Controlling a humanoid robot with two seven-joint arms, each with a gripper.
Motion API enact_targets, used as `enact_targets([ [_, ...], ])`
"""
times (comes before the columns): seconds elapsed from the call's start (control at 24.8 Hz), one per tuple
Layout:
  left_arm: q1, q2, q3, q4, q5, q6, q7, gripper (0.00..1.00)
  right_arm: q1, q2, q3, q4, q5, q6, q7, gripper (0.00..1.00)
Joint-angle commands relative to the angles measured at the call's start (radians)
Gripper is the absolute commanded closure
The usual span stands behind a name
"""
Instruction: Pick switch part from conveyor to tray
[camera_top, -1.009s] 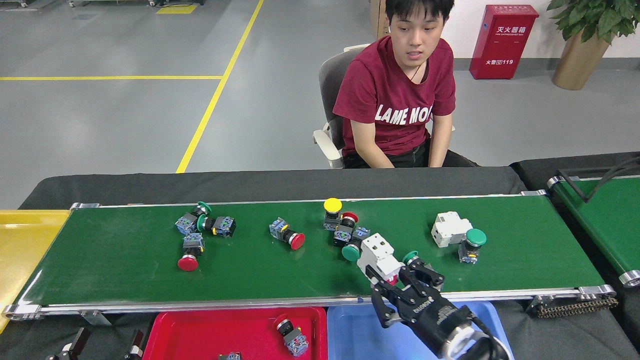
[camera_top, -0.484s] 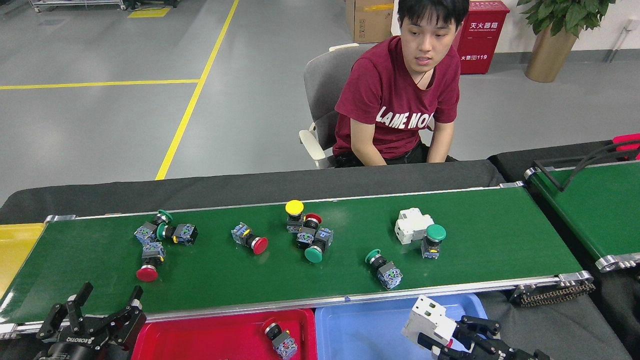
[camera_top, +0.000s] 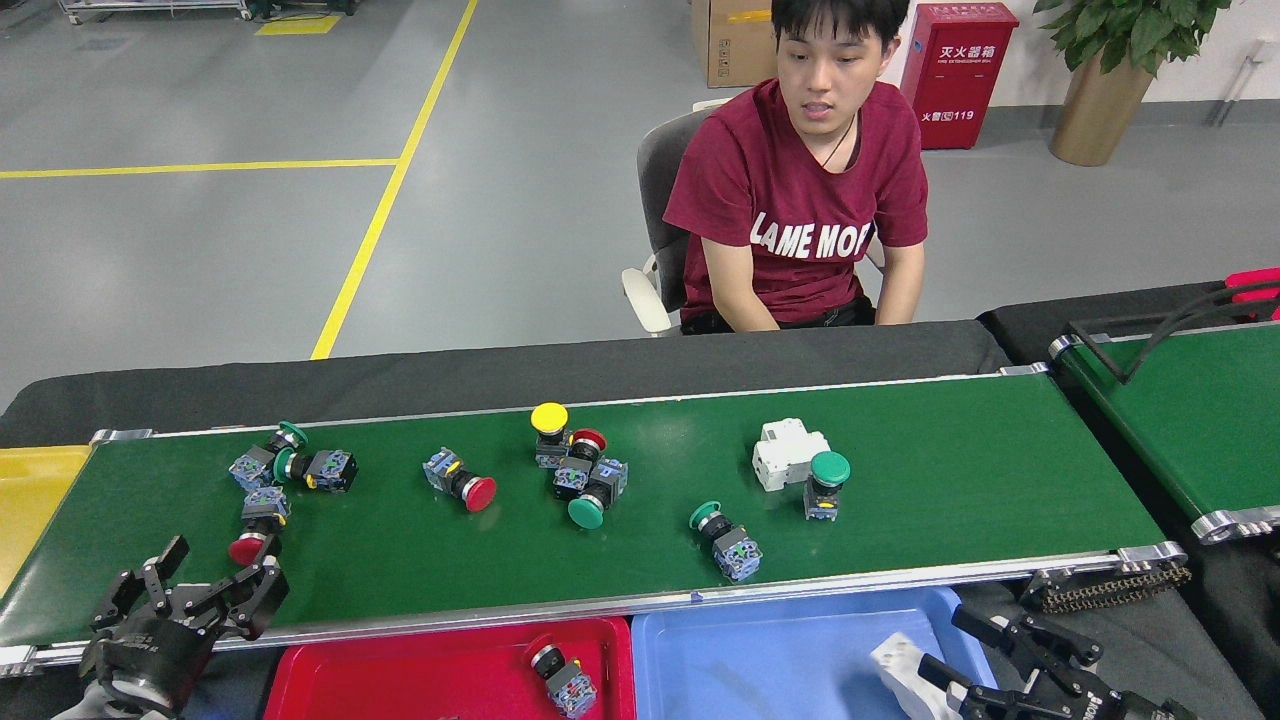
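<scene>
conveyor (camera_top: 950, 500): long dark-green belt in a silver frame, running left to right across the black-draped surface (camera_top: 600, 360).
white switch part, released (camera_top: 905, 675): lies in the blue tray (camera_top: 780, 660), at its right end, just beside the right hand; its lower part is cut off by the view's edge.
right hand (camera_top: 985, 650): low at the right end of the blue tray; fingers apart, clamped on nothing.
left hand (camera_top: 190, 600): over the near left corner of the conveyor; fingers spread apart and empty, just beside the red push-button (camera_top: 255, 530) lying nearest that corner.
white switch part on belt (camera_top: 788, 453): right of the belt's middle, touching a green push-button (camera_top: 825, 483) that stands upright.
other belt items: a green-capped button (camera_top: 725, 538) on its side near the near edge; a cluster with a yellow-capped button (camera_top: 550, 430) at mid-belt; a lone red-capped button (camera_top: 460, 480) to its left; a further group near the far left corner.
red tray (camera_top: 400, 670): in front of the conveyor, left of the blue tray; holds at least two button parts (camera_top: 560, 680).
yellow tray (camera_top: 35, 490): off the conveyor's left end.
second belt (camera_top: 1190, 420): partly seen at the right.
person (camera_top: 800, 190): seated behind the far edge, in a red shirt.
</scene>
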Motion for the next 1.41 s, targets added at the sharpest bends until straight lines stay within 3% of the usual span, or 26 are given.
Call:
enact_targets([
  [0.0, -0.026, 0.031, -0.027, 0.029, 0.002, 0.061, 0.010, 0.00, -0.050, -0.001, -0.014, -0.011, -0.014, 0.044, -0.003, 0.04],
  [0.08, -0.064, 0.035, -0.038, 0.072, 0.002, 0.081, 0.012, 0.03, -0.102, -0.002, -0.011, 0.001, -0.012, 0.207, -0.003, 0.04],
  [0.12, -0.087, 0.032, -0.038, 0.103, 0.000, 0.089, 0.012, 0.09, -0.127, 0.004, 0.000, 0.011, -0.002, 0.293, -0.003, 0.05],
  [0.16, -0.113, 0.029, -0.038, 0.133, 0.000, 0.095, 0.012, 0.25, -0.156, 0.019, 0.029, 0.015, 0.003, 0.386, -0.003, 0.06],
  [0.24, -0.149, 0.026, -0.035, 0.192, 0.011, 0.098, 0.013, 0.67, -0.224, 0.041, 0.096, 0.029, 0.032, 0.567, -0.007, 0.07],
  [0.28, -0.159, 0.026, -0.032, 0.218, 0.014, 0.104, 0.016, 0.78, -0.256, 0.048, 0.133, 0.046, 0.069, 0.650, -0.013, 0.08],
  [0.44, -0.165, 0.026, -0.040, 0.251, 0.012, 0.107, 0.101, 0.91, -0.360, 0.148, 0.258, 0.165, 0.242, 0.947, -0.124, 0.08],
  [0.57, -0.098, 0.027, -0.063, 0.183, 0.018, 0.076, 0.112, 0.94, -0.325, 0.160, 0.313, 0.138, 0.265, 0.987, -0.179, 0.05],
  [0.65, -0.017, 0.034, -0.075, 0.044, 0.069, -0.033, 0.110, 0.94, -0.256, 0.145, 0.313, 0.072, 0.265, 0.941, -0.179, 0.05],
  [0.81, 0.299, 0.041, -0.067, -0.302, 0.135, -0.347, 0.105, 0.89, -0.164, 0.130, 0.291, -0.039, 0.265, 0.855, -0.178, 0.04],
  [0.85, 0.370, 0.040, -0.067, -0.367, 0.140, -0.361, 0.105, 0.79, -0.142, 0.130, 0.281, -0.052, 0.268, 0.843, -0.178, 0.04],
  [0.89, 0.434, 0.031, -0.064, -0.417, 0.140, -0.361, 0.104, 0.51, -0.127, 0.130, 0.258, -0.057, 0.268, 0.826, -0.178, 0.04],
  [0.93, 0.479, 0.021, -0.066, -0.450, 0.140, -0.361, 0.102, 0.14, -0.116, 0.130, 0.236, -0.057, 0.270, 0.813, -0.178, 0.04],
  [0.97, 0.500, 0.004, -0.066, -0.463, 0.140, -0.361, 0.104, 0.00, -0.107, 0.131, 0.219, -0.057, 0.270, 0.803, -0.176, 0.04],
  [1.05, 0.525, -0.043, -0.066, -0.476, 0.141, -0.361, 0.105, 0.00, -0.069, 0.131, 0.166, -0.057, 0.273, 0.767, -0.174, 0.05],
  [1.17, 0.522, -0.057, -0.046, -0.477, 0.141, -0.361, 0.105, 0.00, -0.040, 0.133, 0.130, -0.057, 0.275, 0.737, -0.174, 0.05],
  [1.25, 0.511, -0.110, 0.043, -0.488, 0.146, -0.343, 0.107, 0.00, -0.040, 0.143, 0.132, -0.057, 0.276, 0.742, -0.170, 0.05],
  [1.37, 0.465, -0.189, 0.154, -0.493, 0.150, -0.166, 0.107, 0.00, -0.066, 0.159, 0.138, -0.055, 0.293, 0.767, -0.151, 0.06],
])
